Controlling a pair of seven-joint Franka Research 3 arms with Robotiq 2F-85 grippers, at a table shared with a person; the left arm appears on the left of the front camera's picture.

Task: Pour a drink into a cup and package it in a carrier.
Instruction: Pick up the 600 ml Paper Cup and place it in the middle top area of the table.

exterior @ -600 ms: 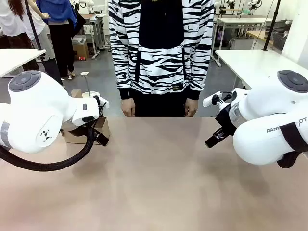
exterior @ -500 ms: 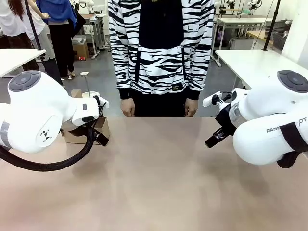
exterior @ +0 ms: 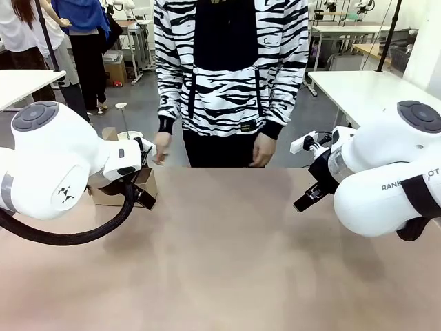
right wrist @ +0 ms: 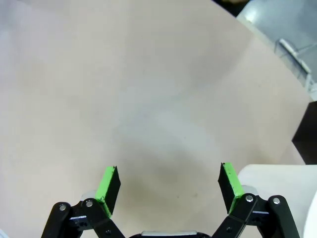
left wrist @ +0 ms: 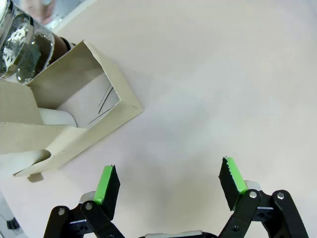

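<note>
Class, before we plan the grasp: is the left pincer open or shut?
Open. The left wrist view shows the left pincer with green pads wide apart above the table, nothing between them.

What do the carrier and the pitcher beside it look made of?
Carrier: thin tan-brown cardboard, matte, judging by flat folded panels and raw cut edges. Pitcher: clear and glossy with bright highlights, dark drink showing through; probably glass, though clear plastic cannot be ruled out.
</note>
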